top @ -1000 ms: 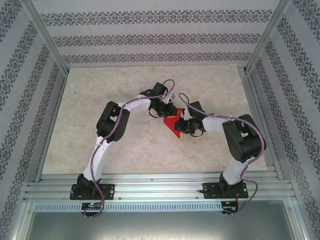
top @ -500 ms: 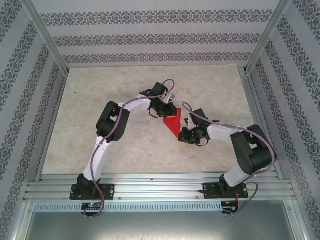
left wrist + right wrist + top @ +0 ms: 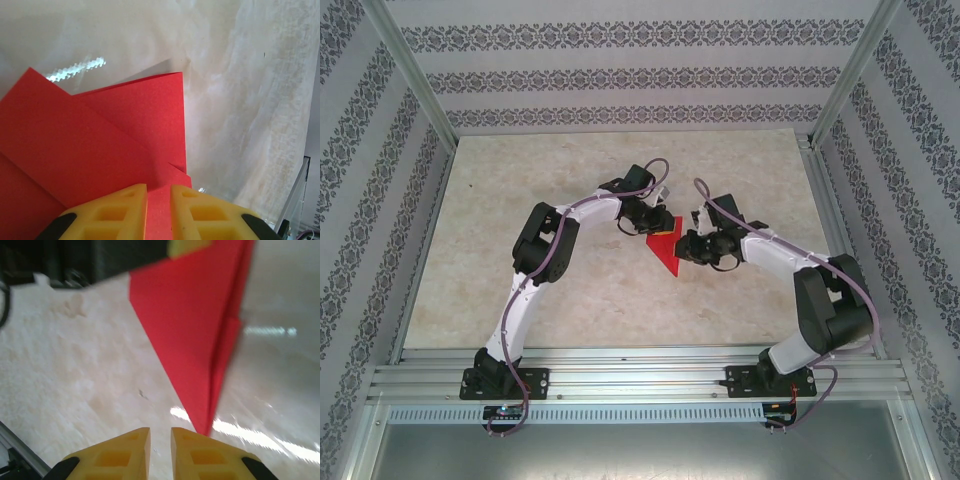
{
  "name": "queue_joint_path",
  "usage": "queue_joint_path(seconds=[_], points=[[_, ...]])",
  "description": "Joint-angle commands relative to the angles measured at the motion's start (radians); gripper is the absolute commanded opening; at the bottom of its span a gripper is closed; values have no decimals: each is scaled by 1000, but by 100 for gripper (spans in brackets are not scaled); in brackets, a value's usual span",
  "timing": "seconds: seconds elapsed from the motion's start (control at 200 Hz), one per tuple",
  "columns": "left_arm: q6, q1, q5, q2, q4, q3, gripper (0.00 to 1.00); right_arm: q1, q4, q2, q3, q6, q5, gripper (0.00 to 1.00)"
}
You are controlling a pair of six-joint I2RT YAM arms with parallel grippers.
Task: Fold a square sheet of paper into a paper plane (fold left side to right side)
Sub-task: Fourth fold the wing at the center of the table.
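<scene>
Nearest, the right gripper [image 3: 160,431] hovers with jaws almost closed and empty beside the pointed, folded sheet of paper [image 3: 666,246] lying midway on the worktop [image 3: 540,180], probably poised to press a crease, while the left gripper [image 3: 159,187], jaws near-closed, rests on its far end, apparently pinning it.

One camera looks down from high behind the arms [image 3: 535,250]. Both wrist cameras closely face the same red paper [image 3: 100,145].
</scene>
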Motion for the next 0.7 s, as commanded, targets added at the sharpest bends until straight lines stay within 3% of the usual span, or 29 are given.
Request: queue_joint_path(seconds=[0.0, 0.28, 0.694], points=[[8, 28, -105, 12, -29, -40, 22, 41, 89, 92, 76, 6, 28, 19], [10, 29, -107, 11, -28, -43, 22, 46, 135, 234, 59, 11, 89, 18], [14, 29, -116, 9, -40, -31, 22, 91, 57, 115, -226, 46, 41, 18]])
